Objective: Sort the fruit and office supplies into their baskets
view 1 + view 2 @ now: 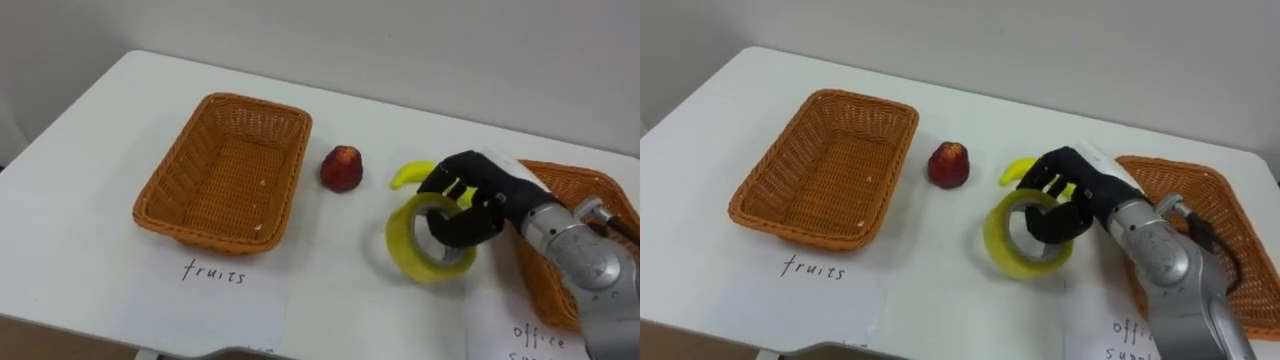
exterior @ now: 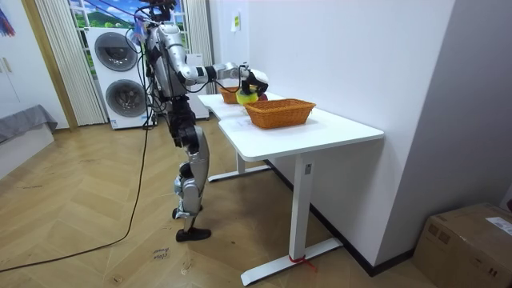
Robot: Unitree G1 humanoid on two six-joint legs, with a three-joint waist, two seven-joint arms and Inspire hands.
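My right hand (image 1: 470, 200) (image 1: 1070, 195) is shut on a yellow roll of tape (image 1: 425, 240) (image 1: 1025, 238), thumb through its hole, holding it tilted just above the white table (image 1: 90, 150). Behind the hand lies a yellow banana (image 1: 408, 174) (image 1: 1015, 170), mostly hidden. A red apple (image 1: 342, 168) (image 1: 949, 164) sits between the hand and the empty wicker fruit basket (image 1: 228, 170) (image 1: 828, 165) on the left. The office supplies basket (image 1: 570, 200) (image 1: 1185, 215) stands at the right, behind my forearm. In the room view I stand at the table's long side with the right hand (image 2: 250, 80) over it.
Paper labels lie in front of each basket: "fruits" (image 1: 212, 272) on the left, another (image 1: 535, 340) at the lower right. The table's far edge meets a white wall. In the room view washing machines (image 2: 120, 72) stand behind me.
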